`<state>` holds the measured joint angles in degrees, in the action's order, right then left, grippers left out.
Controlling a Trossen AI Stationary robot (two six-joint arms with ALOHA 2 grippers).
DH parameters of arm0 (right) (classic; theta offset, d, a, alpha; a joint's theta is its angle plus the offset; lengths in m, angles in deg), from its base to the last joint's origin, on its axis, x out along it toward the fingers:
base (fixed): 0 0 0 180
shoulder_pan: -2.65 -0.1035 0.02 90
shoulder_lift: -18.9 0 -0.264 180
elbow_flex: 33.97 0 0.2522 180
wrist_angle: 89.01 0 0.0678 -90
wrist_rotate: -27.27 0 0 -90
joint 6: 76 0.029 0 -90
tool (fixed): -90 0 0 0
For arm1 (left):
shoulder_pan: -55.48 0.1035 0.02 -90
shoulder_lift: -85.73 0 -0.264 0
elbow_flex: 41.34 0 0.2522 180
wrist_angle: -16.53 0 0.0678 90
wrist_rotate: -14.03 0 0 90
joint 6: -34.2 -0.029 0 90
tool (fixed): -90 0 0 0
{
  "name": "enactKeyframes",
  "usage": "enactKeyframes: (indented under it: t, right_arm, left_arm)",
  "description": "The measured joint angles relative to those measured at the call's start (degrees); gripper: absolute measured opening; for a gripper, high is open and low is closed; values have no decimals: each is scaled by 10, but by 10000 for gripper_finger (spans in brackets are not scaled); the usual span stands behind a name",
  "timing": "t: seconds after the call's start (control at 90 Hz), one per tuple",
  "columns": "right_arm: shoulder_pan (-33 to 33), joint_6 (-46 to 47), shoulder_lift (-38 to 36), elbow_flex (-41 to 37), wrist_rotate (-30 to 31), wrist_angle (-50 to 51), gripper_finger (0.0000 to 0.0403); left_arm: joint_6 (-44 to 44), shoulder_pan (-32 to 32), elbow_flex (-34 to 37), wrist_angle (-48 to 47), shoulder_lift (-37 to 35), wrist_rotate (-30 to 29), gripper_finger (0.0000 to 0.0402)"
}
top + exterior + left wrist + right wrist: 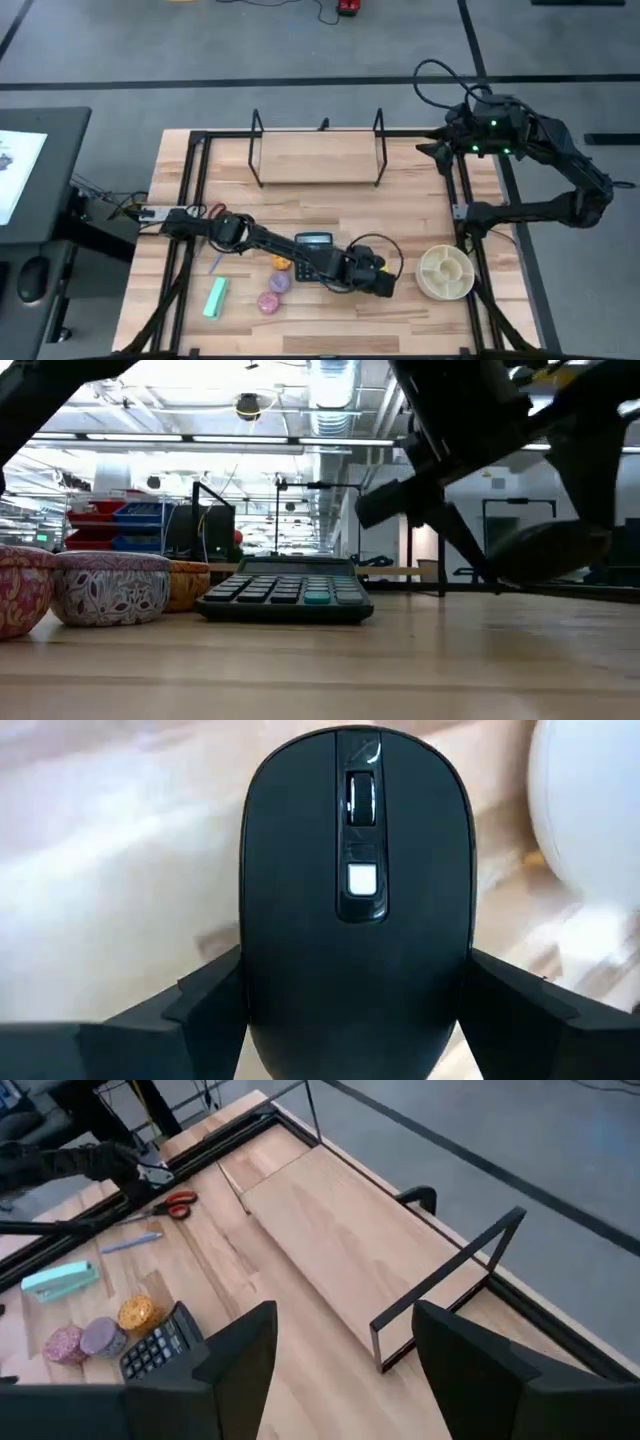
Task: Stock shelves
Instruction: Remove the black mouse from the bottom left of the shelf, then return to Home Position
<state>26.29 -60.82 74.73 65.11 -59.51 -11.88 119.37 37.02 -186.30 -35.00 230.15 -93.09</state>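
Left gripper (355, 1020) has its two fingers (200, 1005) pinching a black computer mouse (355, 900) from both sides, a little above the tabletop (330, 205), front centre-right in the high view (378, 280). Mouse shows scroll wheel and a pale button on top. Just beside the gripper, toward the right arm's side, a pale round divided dish (446, 272). On the other side, near the left arm's wrist, a dark calculator (314, 243); low view shows it flat on the wood (285, 592). Past the calculator, three small patterned round tins: yellow (282, 263), purple (278, 283), pink (268, 303). Farther out, a mint-green stapler (216, 297), a blue pen (216, 262), and red-handled scissors (204, 211) near the left arm's base.

The shelves (317, 158) sit well apart from the left gripper, at the far middle of the table, plank bare, black uprights at both ends.

Right gripper (340, 1370) hovers raised off the far right corner of the table, fingers spread, looking down over the shelves (370, 1250).
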Motion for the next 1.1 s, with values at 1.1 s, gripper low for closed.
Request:
enactKeyframes:
  t: [1.1]
  right_arm:
    - [-57,14,16,0,-1,28,223]
  left_arm:
    - [-34,24,-23,-106,-38,35,333]
